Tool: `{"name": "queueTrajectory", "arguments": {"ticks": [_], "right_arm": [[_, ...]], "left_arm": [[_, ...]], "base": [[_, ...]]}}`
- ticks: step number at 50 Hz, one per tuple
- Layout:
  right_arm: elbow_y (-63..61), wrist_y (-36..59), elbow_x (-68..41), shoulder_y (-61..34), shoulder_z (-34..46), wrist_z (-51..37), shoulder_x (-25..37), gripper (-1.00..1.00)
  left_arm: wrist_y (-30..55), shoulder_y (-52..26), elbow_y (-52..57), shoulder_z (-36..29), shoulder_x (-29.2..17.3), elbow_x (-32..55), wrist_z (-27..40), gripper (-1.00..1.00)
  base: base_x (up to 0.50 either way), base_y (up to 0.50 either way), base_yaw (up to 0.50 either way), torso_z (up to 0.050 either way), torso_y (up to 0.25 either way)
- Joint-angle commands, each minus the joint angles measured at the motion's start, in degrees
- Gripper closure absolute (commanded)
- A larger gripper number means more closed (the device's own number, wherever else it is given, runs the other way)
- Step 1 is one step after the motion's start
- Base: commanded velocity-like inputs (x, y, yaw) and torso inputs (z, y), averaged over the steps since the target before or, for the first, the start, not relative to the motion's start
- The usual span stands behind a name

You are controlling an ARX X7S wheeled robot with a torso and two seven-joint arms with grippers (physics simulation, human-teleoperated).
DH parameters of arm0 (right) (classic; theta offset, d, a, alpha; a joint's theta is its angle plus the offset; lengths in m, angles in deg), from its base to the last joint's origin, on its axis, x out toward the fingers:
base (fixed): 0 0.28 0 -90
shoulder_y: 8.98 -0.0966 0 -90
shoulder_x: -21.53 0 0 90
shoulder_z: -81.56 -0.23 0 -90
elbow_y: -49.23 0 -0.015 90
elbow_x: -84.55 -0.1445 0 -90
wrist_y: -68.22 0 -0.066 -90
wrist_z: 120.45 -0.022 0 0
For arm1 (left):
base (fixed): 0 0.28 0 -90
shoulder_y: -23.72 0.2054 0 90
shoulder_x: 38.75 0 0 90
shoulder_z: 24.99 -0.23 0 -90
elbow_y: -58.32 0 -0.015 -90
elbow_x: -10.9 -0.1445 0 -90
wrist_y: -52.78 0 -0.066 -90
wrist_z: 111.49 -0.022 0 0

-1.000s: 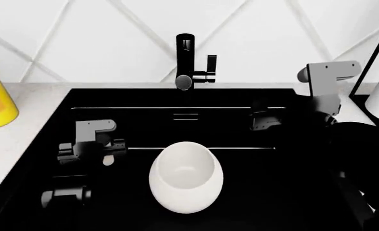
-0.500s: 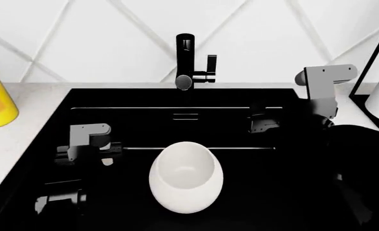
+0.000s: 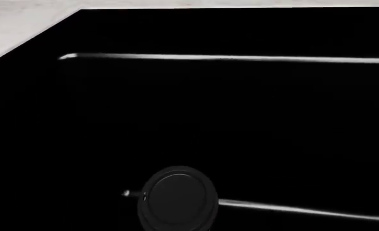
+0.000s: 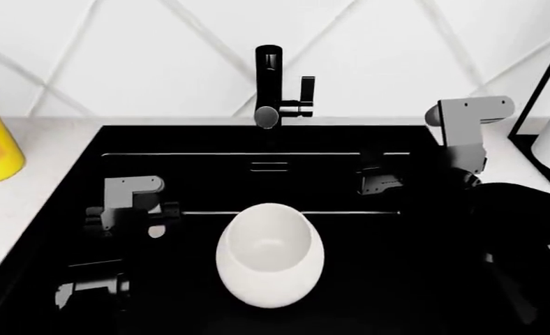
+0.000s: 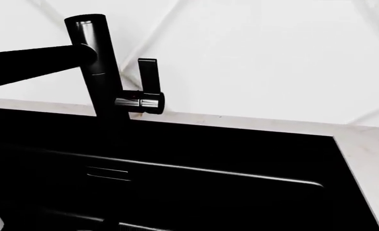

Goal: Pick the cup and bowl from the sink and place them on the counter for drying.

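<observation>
Bowl (image 4: 269, 255) in sink (image 4: 210, 139), just right of left gripper (image 4: 154, 222).

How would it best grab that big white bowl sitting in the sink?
Probably by the rim, from above. The bowl sits upright and open in the sink, its smooth rounded sides too wide to span, so one finger inside and one outside its wall looks safest.
</observation>
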Motion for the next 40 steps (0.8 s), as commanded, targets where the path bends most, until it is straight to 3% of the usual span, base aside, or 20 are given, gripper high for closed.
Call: {"name": "queueTrajectory", "arguments": {"ticks": [1,40], "right_arm": [[0.0,-0.4,-0.1,0.4,0.2,0.0,0.0,-1.0],[1.0,-2.4,0.0,1.6,1.1,0.3,-0.1,-1.0]], "left_arm": [[-1.9,0.2,-0.1,0.2,0.2,-0.5,1.5,-1.0],[-4.3,0.0,-0.1,0.6,0.8,-0.6,3.5,-1.0]], "base": [[0.0,0.0,0.0,0.006,-0.111],[0.0,0.0,0.0,0.005,-0.079]]}}
